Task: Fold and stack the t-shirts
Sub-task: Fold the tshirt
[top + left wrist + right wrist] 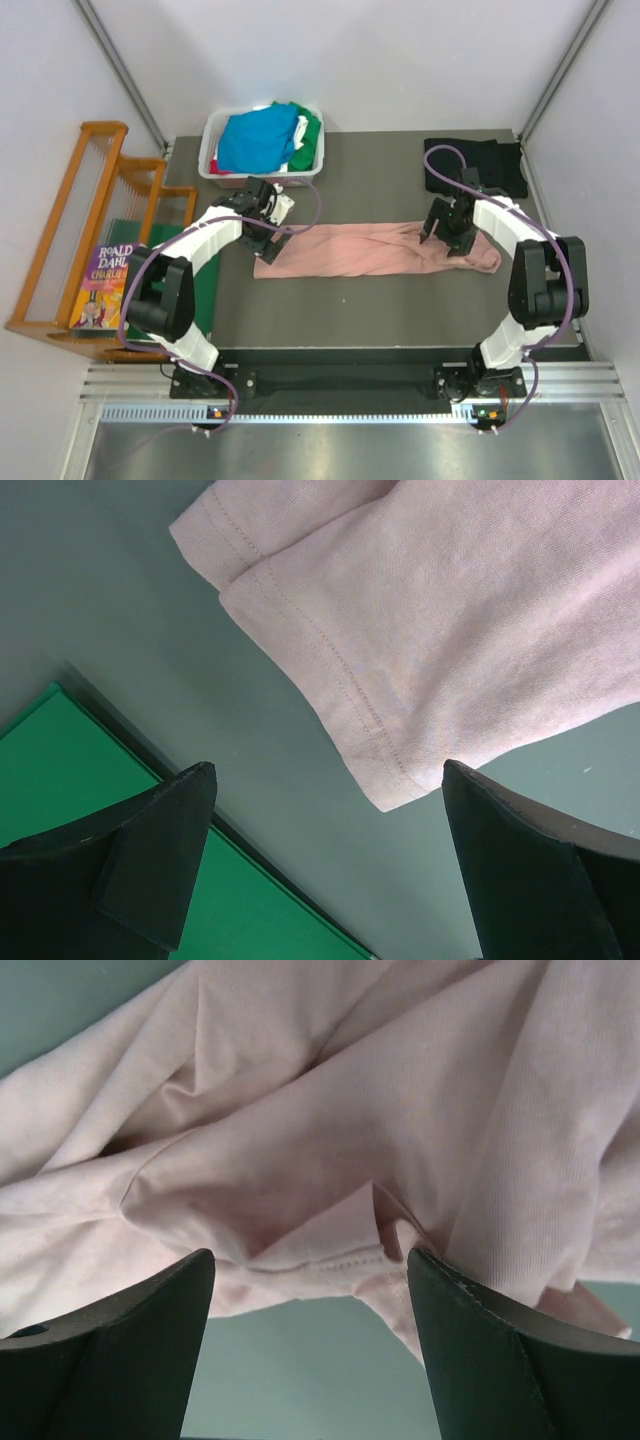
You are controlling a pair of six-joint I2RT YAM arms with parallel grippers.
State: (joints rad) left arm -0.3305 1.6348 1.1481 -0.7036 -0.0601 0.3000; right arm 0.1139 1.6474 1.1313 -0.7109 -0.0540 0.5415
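Observation:
A dusty-pink t-shirt point(370, 250) lies bunched in a long strip across the middle of the table. My left gripper point(275, 235) hovers open over its left end; in the left wrist view the shirt's point(450, 610) stitched hem corner lies just ahead of the open left gripper point(328, 770). My right gripper point(435, 235) stands over the crumpled right end. The right gripper point(310, 1257) is open, and a folded hem of the pink shirt point(330, 1110) lies loose between the fingers. A black t-shirt point(480, 165) lies at the back right.
A white basket point(207, 165) at the back left holds blue point(255, 140), green and white shirts. A flat green board point(207, 290) point(80, 780) lies along the table's left edge. Left of the table stand a wooden rack point(70, 220) and a book point(100, 285).

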